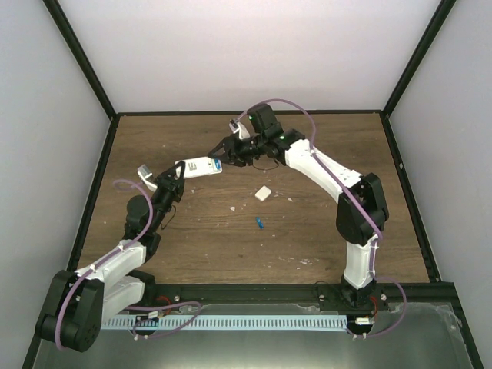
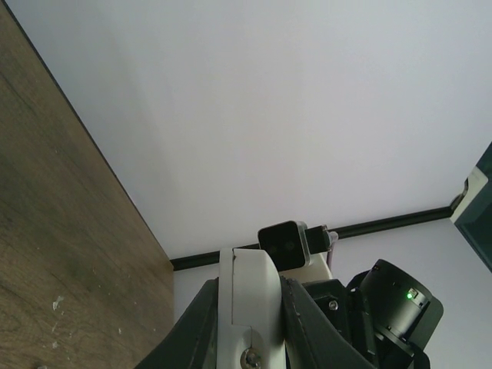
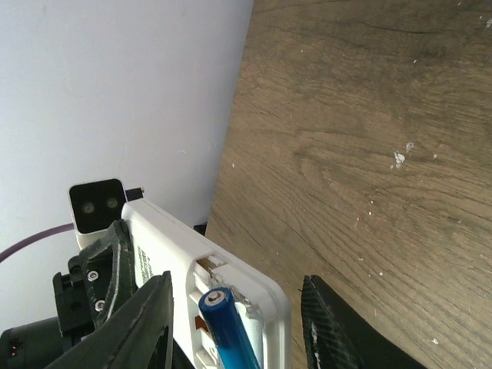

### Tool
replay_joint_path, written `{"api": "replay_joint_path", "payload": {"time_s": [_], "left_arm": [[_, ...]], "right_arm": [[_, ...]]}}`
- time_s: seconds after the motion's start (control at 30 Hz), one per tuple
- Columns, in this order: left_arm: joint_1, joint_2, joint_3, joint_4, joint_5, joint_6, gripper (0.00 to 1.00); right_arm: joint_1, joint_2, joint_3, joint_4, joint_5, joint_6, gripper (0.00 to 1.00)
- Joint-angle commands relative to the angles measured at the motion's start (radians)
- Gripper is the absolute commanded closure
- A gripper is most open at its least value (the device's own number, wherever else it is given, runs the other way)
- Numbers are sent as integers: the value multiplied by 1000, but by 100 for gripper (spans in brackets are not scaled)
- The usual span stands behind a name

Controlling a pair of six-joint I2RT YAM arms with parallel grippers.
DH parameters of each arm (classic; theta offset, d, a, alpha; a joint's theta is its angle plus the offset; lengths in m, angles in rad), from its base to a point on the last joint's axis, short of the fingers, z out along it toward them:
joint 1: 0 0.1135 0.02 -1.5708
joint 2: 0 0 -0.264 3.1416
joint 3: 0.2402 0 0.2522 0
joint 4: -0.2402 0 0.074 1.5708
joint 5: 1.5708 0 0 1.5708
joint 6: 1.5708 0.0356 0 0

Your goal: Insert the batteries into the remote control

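The right gripper (image 3: 237,280) has its jaws apart, one black finger on each side of the open end of the white rectangular remote control (image 3: 269,304). A thin dark gap shows between the right-hand finger and the casing edge.

Between the fingers, a blue cylindrical battery (image 3: 228,329) lies along the open battery bay and touches neither finger. Whether it is fully seated cannot be determined.

Beyond the fingertips, the left gripper (image 1: 174,180) is clamped on the far end of the remote control.

From the right gripper toward the arm bases, a small white square cover (image 1: 263,193) lies on the brown wooden table (image 1: 330,223). Further that way a second blue battery (image 1: 260,223) lies loose, well apart from both grippers. White specks (image 1: 234,207) lie near the cover.

Fine grey print (image 3: 142,250) beside the bay is too small to read.

Only the right wrist view shows the bay and its battery clearly. The left wrist view shows the remote control edge-on between its fingers, with a black camera (image 2: 286,244) and a green indicator light (image 2: 407,293) behind it. The cover and the loose battery appear only in the top view.
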Motion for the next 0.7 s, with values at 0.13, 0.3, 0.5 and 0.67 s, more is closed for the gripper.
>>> {"api": "replay_joint_path", "payload": {"time_s": [0.13,0.3,0.5,0.67], "left_arm": [[-3,-14,1,49,2,2,100],[-4,-13,1,50,2,7,100],[-6,-11,-3,50,1,13,100],[-6,-10,-1,51,1,15,100]], "right_arm": [[-24,-32,0,52,-36,38,62],[-26,-36,-15,81,-59,58,65],[-26,-36,-16,90,-67,61,72],[-26,-35,-18,93,-74,63,77]]}}
